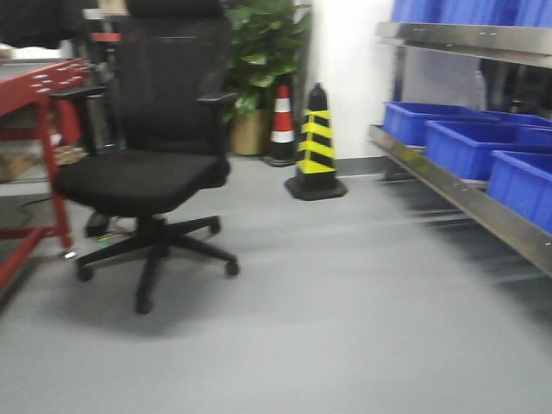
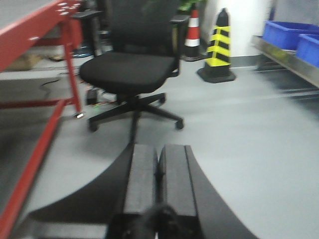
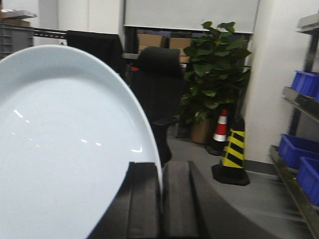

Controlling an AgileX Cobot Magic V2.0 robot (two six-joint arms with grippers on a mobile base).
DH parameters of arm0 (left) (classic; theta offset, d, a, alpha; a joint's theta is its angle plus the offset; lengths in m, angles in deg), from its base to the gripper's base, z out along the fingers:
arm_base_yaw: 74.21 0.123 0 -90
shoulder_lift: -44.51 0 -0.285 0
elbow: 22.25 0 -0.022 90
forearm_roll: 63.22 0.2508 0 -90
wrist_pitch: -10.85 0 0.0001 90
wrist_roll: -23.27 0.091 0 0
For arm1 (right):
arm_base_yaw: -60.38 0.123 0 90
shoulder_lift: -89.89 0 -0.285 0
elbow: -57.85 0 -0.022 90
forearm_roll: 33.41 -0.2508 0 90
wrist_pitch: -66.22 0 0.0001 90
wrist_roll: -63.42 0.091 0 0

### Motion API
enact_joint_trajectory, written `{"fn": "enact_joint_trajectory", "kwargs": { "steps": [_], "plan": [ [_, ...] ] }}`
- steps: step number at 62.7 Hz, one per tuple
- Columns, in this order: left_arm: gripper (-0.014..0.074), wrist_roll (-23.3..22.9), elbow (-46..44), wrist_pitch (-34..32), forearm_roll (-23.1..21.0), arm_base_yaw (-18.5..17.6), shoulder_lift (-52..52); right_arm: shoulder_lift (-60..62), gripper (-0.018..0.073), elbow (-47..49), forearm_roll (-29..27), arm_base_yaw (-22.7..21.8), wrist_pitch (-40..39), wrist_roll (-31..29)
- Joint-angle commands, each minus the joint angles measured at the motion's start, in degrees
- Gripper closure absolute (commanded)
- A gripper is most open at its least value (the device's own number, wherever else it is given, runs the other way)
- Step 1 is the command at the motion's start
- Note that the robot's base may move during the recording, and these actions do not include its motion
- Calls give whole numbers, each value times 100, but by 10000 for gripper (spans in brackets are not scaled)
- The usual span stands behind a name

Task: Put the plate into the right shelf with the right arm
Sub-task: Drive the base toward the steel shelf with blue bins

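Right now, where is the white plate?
In the right wrist view, the plate fills the left side, its rim pinched in the right hand, black chair behind.

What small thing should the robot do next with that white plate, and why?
Probably swing round rightwards to face the right shelf. The right hand clamps the plate by its rim, yet the front view shows the shelf off to the side, across the floor, with blue bins on the level in sight, so no reach looks possible yet.
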Motion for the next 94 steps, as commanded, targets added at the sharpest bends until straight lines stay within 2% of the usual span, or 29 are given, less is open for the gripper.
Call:
{"fn": "enact_joint_trajectory", "kwargs": {
  "steps": [1, 94],
  "plan": [
    [643, -16, 42, -478, -45, -27, -64, -87, 521, 152, 91, -17, -531, -14],
    [643, -16, 42, -478, -45, -27, -64, -87, 521, 152, 91, -17, -531, -14]
  ]
}}
